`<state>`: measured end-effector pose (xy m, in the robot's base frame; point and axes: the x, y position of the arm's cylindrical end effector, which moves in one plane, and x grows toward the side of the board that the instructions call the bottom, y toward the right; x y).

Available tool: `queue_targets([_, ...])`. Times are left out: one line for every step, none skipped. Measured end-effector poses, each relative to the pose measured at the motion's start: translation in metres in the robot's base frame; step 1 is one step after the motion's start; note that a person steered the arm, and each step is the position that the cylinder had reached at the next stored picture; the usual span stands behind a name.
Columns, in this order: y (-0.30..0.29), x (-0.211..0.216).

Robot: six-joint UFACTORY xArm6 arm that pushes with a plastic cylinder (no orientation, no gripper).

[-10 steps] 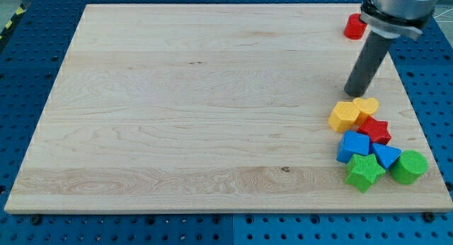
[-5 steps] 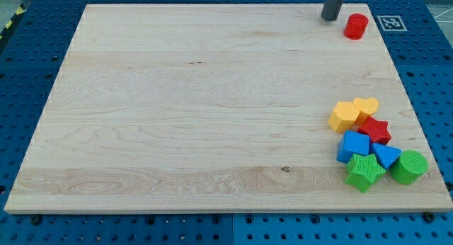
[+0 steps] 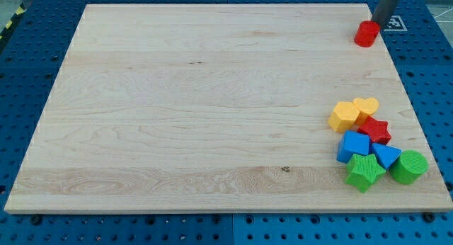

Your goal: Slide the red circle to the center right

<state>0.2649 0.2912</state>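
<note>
Standing at the wooden desk's (image 3: 212,96) top right corner, the red circle block (image 3: 366,34) touches the tip (image 3: 377,25), which holds nothing and sits just above-right; center right lies below.

A pale wooden board (image 3: 212,96) (evenly lit) lies on blue pegboard (image 3: 28,75).

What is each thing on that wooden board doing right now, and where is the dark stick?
my tip: at the red circle's upper right edge, apparently touching.
red circle: upright, top right, near the edge.
yellow hexagon: flat, against the yellow heart.
yellow heart: flat, top of the cluster.
red star: flat, mid-cluster.
blue blocks: flat, side by side.
green star: flat, cluster's bottom.
green cylinder: upright, far right.
</note>
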Motion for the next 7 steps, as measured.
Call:
queue_targets([-0.034,0.004])
queue_targets([-0.041,0.036])
queue_targets([-0.040,0.079])
queue_targets([-0.037,0.084])
queue_targets([-0.037,0.069])
queue_targets([-0.037,0.095])
queue_targets([-0.033,0.116])
